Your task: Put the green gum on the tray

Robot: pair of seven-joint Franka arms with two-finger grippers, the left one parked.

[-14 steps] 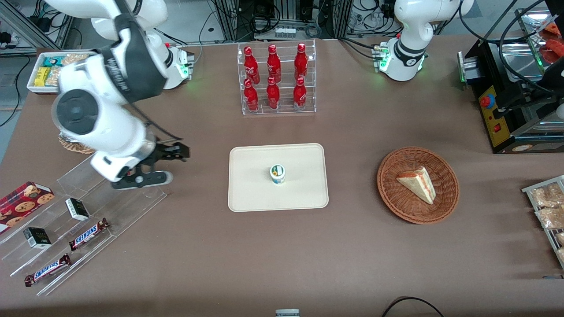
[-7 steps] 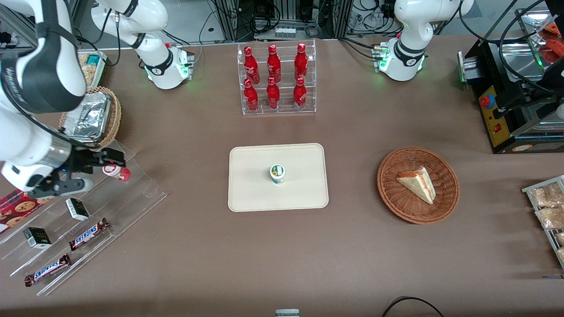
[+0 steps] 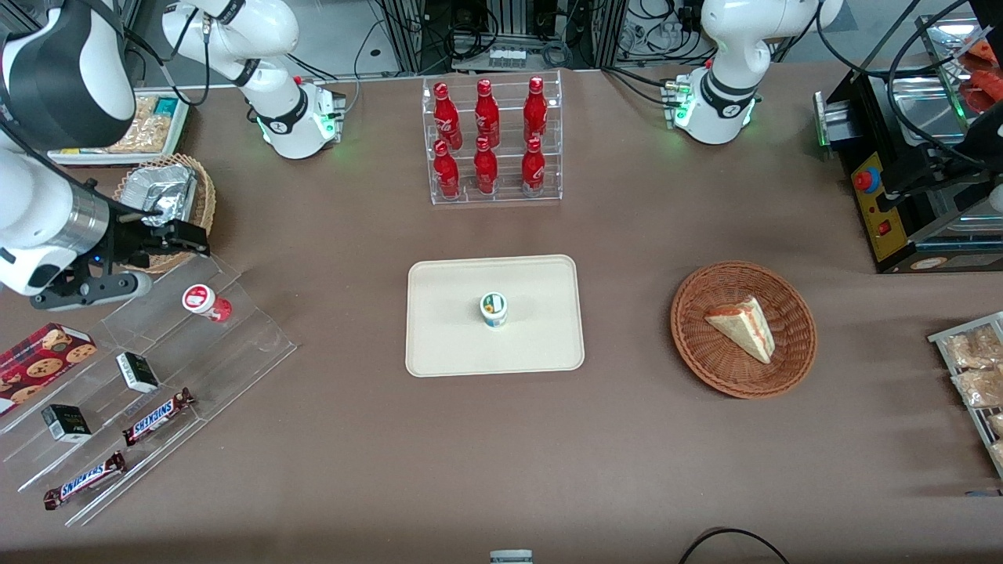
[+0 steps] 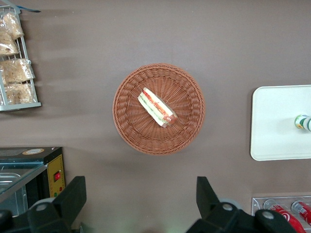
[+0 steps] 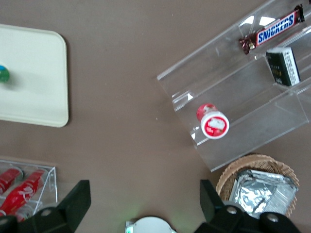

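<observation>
One green gum (image 3: pixel 494 309) standing upright near the middle of one tray (image 3: pixel 541 345), lid up. One red-and-white gum bottle (image 3: pixel 205 301) upright on the middle step of the clear stepped stand (image 3: pixel 235 345) toward the working arm's end of the table. On the middle and lower steps, two Snickers bars (image 3: pixel 157 416) and two small dark boxes (image 3: pixel 137 372); just beside the stand, one cookie box (image 3: pixel 43 356). Six red bottles (image 3: pixel 487 135) in one clear rack (image 3: pixel 494 196), three above and three below, farther from the front camera than the tray. One brown wicker basket (image 3: pixel 791 368) with one sandwich wedge (image 3: pixel 743 326) in it, toward the parked arm's end. One smaller basket (image 3: pixel 205 205) with a foil container (image 3: pixel 161 196) in it.

Gripper (image 3: pixel 168 237) spread open and holding nothing, over the near edge of the foil basket, well apart from the green gum.

Compared with a second ago: gripper no longer near the tray, withdrawn toward the working arm's end and up; red-and-white bottle and foil basket, then hidden by the arm, now uncovered. Green gum and tray unchanged in place.
</observation>
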